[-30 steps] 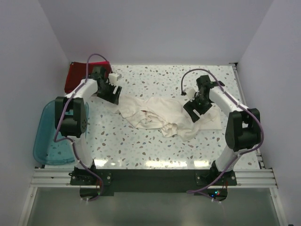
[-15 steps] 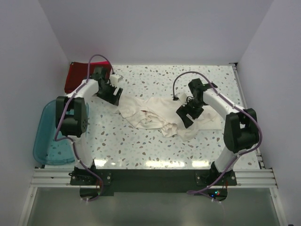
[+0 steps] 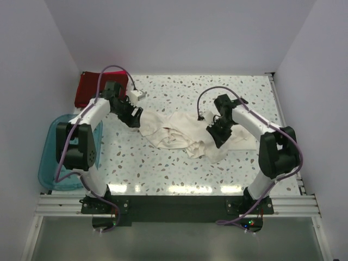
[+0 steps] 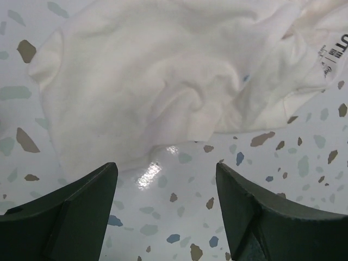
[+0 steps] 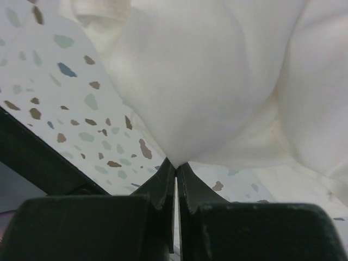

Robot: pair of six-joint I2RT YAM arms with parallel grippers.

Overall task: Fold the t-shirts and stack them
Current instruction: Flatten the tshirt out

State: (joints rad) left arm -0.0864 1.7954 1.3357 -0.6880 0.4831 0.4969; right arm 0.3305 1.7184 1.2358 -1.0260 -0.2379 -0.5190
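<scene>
— Cream-white cotton t-shirt [image 3: 187, 133], crumpled mid-way across the speckled terrazzo table top [image 3: 179, 174]. Lying which way?

— Stretched left to right between the two arms, long axis across the table, bunched and creased in the middle. Reaches from near the left gripper to well past the right one.

— Right gripper [image 5: 175, 165]?

— Pinched tight on a fold of the cream cloth, no gap at the fingertips. Sits at the right-hand part of the heap, with the cloth draping away ahead of the tips.

— And the left gripper [image 4: 163, 176]?

— Spread wide, gripping nothing. Hovers over bare terrazzo just short of the shirt's left edge, with the cloth straight ahead of the open fingers, near the tips but apart from them. Small printed label [image 4: 329, 57] off to the upper right in that wrist view.

— So nearer the left end?

— Clearly. Probably needs only a short reach forward and down to take that edge, then a pull apart along the long axis to flatten. A judgement, nothing more.

— Other shirts?

— Dark red cloth shirt [image 3: 89, 87] at the far left corner, behind the left arm, well apart from the cream one. Cannot tell whether folded. No pink one in view. Translucent teal plastic tub [image 3: 49, 163] off the left edge.

— Red print panel?

— Only a hint of red in a crease near the middle, otherwise hidden.
</scene>
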